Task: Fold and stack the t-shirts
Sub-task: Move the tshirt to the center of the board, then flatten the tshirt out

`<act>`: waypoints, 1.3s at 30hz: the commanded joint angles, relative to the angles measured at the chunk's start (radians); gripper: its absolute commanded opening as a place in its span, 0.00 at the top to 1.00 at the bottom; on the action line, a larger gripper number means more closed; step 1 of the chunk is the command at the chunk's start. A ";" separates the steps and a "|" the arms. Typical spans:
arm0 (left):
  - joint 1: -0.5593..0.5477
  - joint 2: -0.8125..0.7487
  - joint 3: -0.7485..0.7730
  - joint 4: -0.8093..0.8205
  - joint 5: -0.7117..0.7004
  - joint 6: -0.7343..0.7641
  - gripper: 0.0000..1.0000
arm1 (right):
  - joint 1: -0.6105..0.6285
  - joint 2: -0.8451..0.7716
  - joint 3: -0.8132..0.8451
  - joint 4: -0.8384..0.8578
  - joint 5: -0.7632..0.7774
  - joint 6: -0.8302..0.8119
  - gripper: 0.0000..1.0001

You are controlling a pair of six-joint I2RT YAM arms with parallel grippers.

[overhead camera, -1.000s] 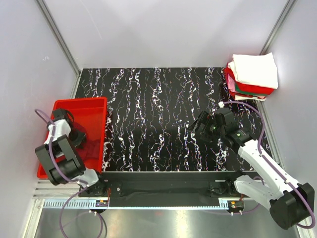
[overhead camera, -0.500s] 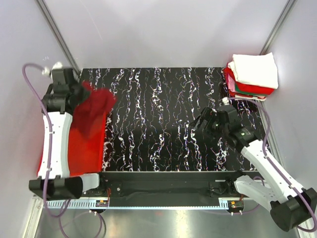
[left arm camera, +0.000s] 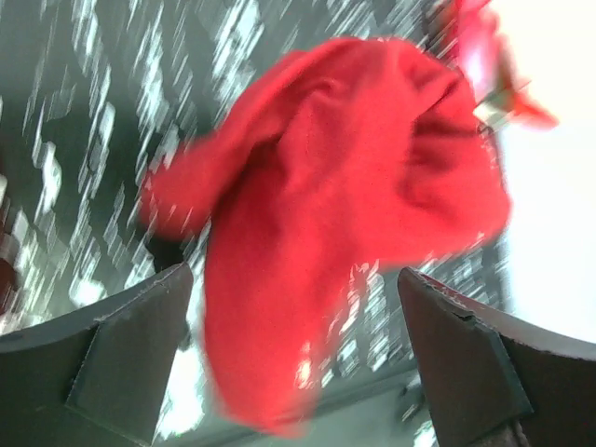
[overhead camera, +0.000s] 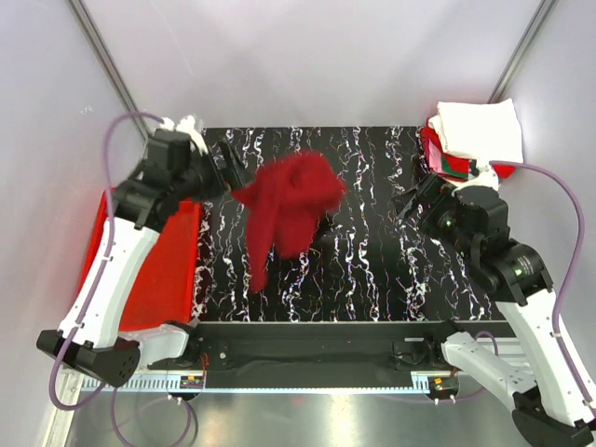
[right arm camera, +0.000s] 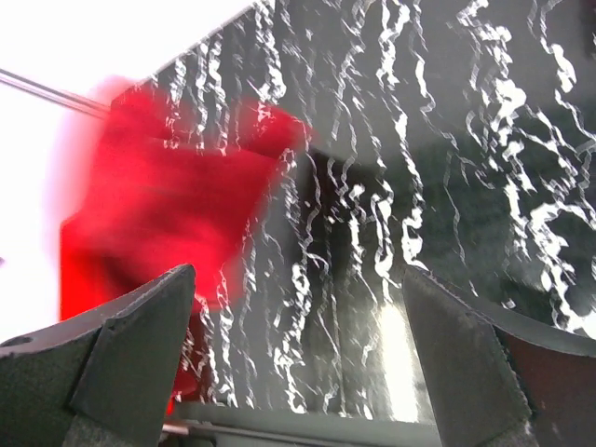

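A plain deep red t-shirt (overhead camera: 289, 209), with no print or pattern, shows brighter red and blurred in the left wrist view (left arm camera: 345, 186). The table (overhead camera: 372, 270) is glossy black, streaked with wavy white marble veins. The plastic tray (overhead camera: 163, 270) is bright solid red. In the stack of folded t-shirts, the top one (overhead camera: 480, 128) is plain white, with a bright red layer (overhead camera: 430, 149) and a thin green layer (overhead camera: 453, 166) beneath. The left arm (overhead camera: 112, 270) and right arm (overhead camera: 535, 312) are white with black joints, each trailing a purple cable (overhead camera: 107, 186). The walls (overhead camera: 298, 56) are pale grey.
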 commanded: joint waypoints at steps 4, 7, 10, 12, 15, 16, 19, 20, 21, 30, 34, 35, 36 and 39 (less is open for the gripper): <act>0.001 -0.077 -0.259 0.007 -0.008 0.051 0.01 | 0.002 -0.002 -0.155 -0.022 -0.107 0.044 0.00; 0.000 -0.120 -0.374 0.057 0.014 0.051 0.06 | 0.004 0.044 -0.269 0.083 -0.296 0.071 0.00; -0.032 -0.171 -0.531 0.109 0.017 0.036 0.10 | 0.027 0.091 -0.347 0.157 -0.361 0.098 0.00; -0.092 -0.185 -0.620 0.138 -0.026 0.024 0.11 | 0.074 0.126 -0.372 0.192 -0.329 0.107 0.00; -0.129 -0.163 -0.704 0.168 -0.080 -0.006 0.12 | 0.137 0.215 -0.364 0.232 -0.301 0.121 0.00; -0.130 -0.153 -0.720 0.172 -0.090 -0.015 0.12 | 0.154 0.244 -0.357 0.240 -0.296 0.124 0.00; -0.132 -0.104 -0.767 0.163 -0.175 -0.081 0.13 | 0.219 0.364 -0.326 0.251 -0.257 0.156 0.00; -0.132 -0.084 -0.776 0.159 -0.205 -0.111 0.11 | 0.235 0.413 -0.323 0.269 -0.255 0.179 0.00; -0.132 -0.076 -0.795 0.158 -0.216 -0.122 0.09 | 0.248 0.433 -0.326 0.278 -0.252 0.196 0.00; -0.037 0.024 -0.918 0.298 -0.256 -0.185 0.03 | 0.277 0.554 -0.450 0.488 -0.229 0.318 0.00; -0.014 0.070 -0.956 0.373 -0.262 -0.199 0.06 | 0.279 0.639 -0.462 0.571 -0.243 0.331 0.01; -0.012 0.096 -0.958 0.390 -0.264 -0.202 0.07 | 0.279 0.681 -0.470 0.611 -0.253 0.337 0.03; -0.012 0.108 -0.959 0.401 -0.265 -0.202 0.09 | 0.282 0.702 -0.474 0.630 -0.259 0.344 0.03; -0.012 0.151 -0.962 0.448 -0.275 -0.207 0.26 | 0.285 0.769 -0.487 0.689 -0.267 0.359 0.12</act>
